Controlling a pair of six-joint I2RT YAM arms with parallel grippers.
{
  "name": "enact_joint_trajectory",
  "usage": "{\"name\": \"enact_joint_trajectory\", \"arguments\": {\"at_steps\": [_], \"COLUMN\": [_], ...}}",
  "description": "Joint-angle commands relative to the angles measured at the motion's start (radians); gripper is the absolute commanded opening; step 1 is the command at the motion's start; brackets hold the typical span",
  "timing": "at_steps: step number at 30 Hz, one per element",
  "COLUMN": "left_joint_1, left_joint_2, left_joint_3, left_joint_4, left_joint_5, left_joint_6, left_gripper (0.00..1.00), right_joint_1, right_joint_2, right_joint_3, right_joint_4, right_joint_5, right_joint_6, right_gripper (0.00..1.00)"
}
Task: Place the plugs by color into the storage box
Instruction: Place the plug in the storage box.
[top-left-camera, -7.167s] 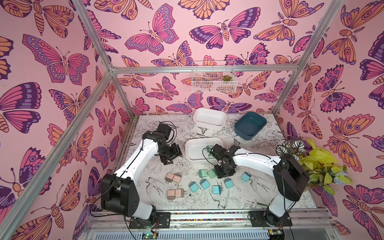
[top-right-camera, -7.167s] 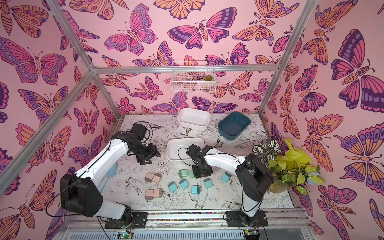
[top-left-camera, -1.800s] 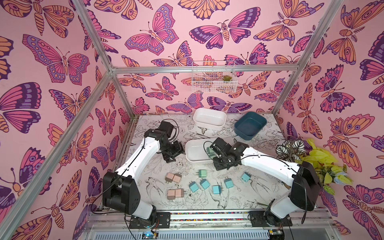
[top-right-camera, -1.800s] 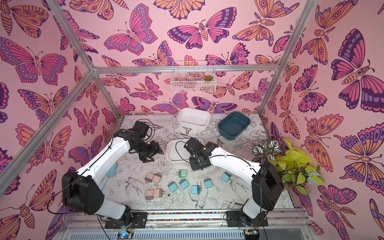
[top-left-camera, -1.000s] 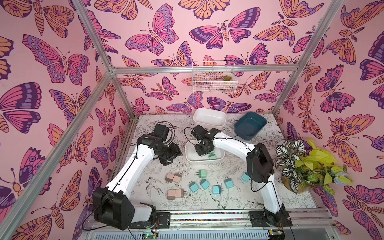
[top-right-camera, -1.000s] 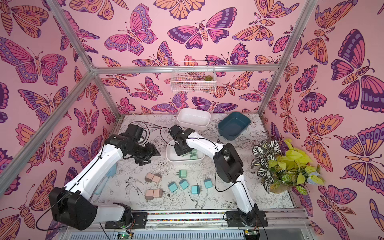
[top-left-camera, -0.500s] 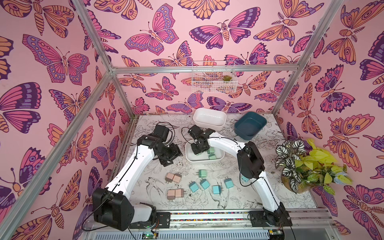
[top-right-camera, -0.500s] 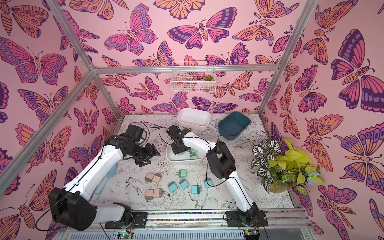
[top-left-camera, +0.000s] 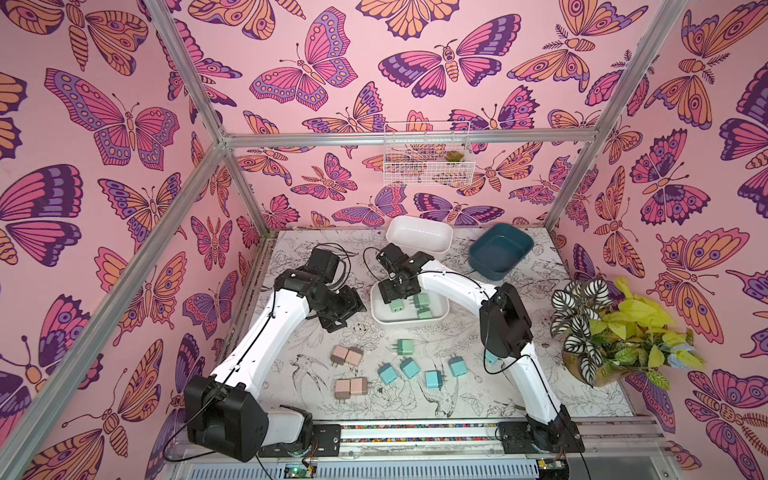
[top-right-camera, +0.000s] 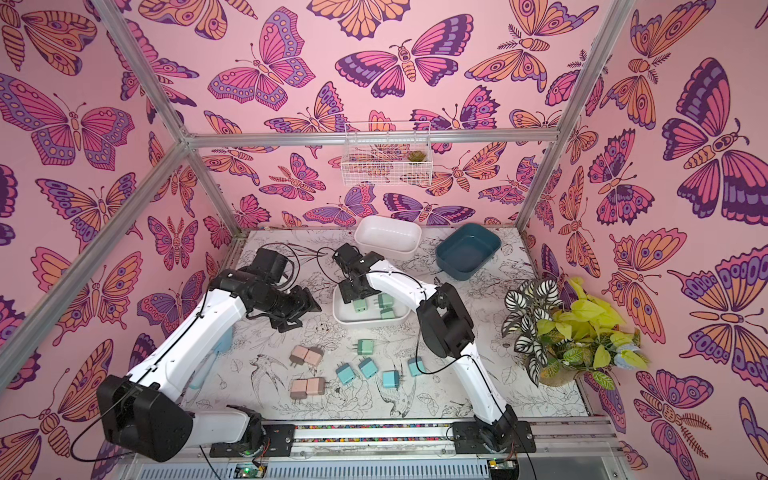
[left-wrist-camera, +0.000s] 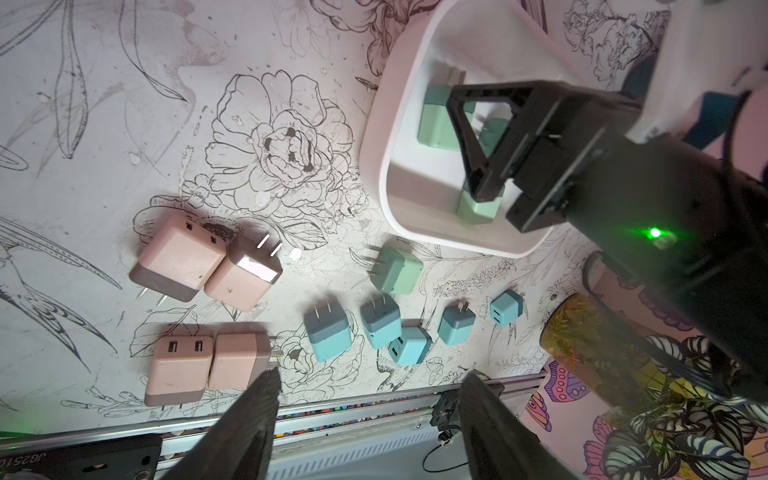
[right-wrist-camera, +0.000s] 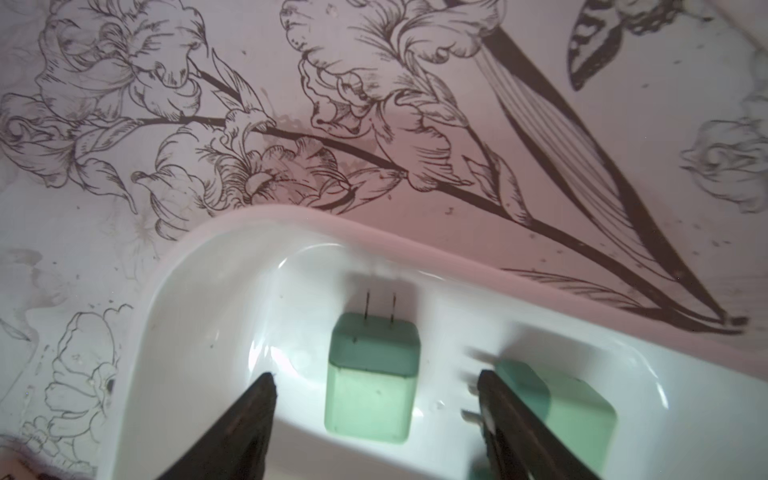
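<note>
The near white storage box (top-left-camera: 409, 319) (top-right-camera: 370, 321) holds three mint green plugs (top-left-camera: 396, 305). My right gripper (right-wrist-camera: 376, 376) (top-left-camera: 395, 291) hangs open just above the box's left end. One green plug (right-wrist-camera: 370, 374) lies flat on the box floor between its fingers, touching neither. Another green plug (right-wrist-camera: 573, 411) lies beside it. My left gripper (left-wrist-camera: 372, 376) (top-left-camera: 338, 322) is open and empty, left of the box. On the table lie one green plug (top-left-camera: 404, 346), several teal plugs (top-left-camera: 410, 367) and several pink plugs (top-left-camera: 347, 355) (left-wrist-camera: 178, 257).
A second white box (top-left-camera: 419, 235) and a dark teal box (top-left-camera: 500, 251) stand at the back. A potted plant (top-left-camera: 602, 328) fills the right side. A wire basket (top-left-camera: 428, 160) hangs on the back wall. My right arm's elbow hides part of one teal plug (top-left-camera: 490, 358).
My right gripper has carried a green plug over the near white box, then opened and let it drop inside. The left arm has hardly moved.
</note>
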Motion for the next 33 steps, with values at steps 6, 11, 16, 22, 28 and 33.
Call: {"name": "enact_joint_trajectory", "arguments": {"at_steps": [6,11,16,22,28,33], "left_joint_1": [-0.015,-0.026,-0.036,-0.047,-0.047,-0.047], "left_joint_2": [0.049,0.076,0.077,0.065,0.051,0.042], "left_joint_3": [0.034,0.052,0.056,0.010,-0.003,-0.013], "left_joint_4": [-0.016,-0.014,-0.014,0.006,0.018,0.019], "left_joint_5": [-0.018,-0.017,-0.019,-0.009,0.004,0.013], "left_joint_6": [0.021,0.024,0.020,-0.015,-0.042,-0.024], "left_gripper": [0.71,0.71,0.71,0.71,0.71,0.71], "right_joint_1": [0.046,0.123,0.173,0.179,0.179,0.181], "right_joint_2": [-0.409,-0.549,-0.611,-0.603,-0.530,-0.436], "right_joint_3": [-0.312,-0.513,-0.660,-0.787,-0.778,-0.726], "right_joint_4": [-0.076,-0.008,0.042,0.129,0.185,0.180], "right_joint_5": [0.014,-0.030,-0.050,-0.083,-0.129,-0.165], "right_joint_6": [0.063,0.029,0.015,-0.046,-0.149,-0.263], "right_gripper": [0.78,0.75,0.73,0.73,0.73,0.74]}}
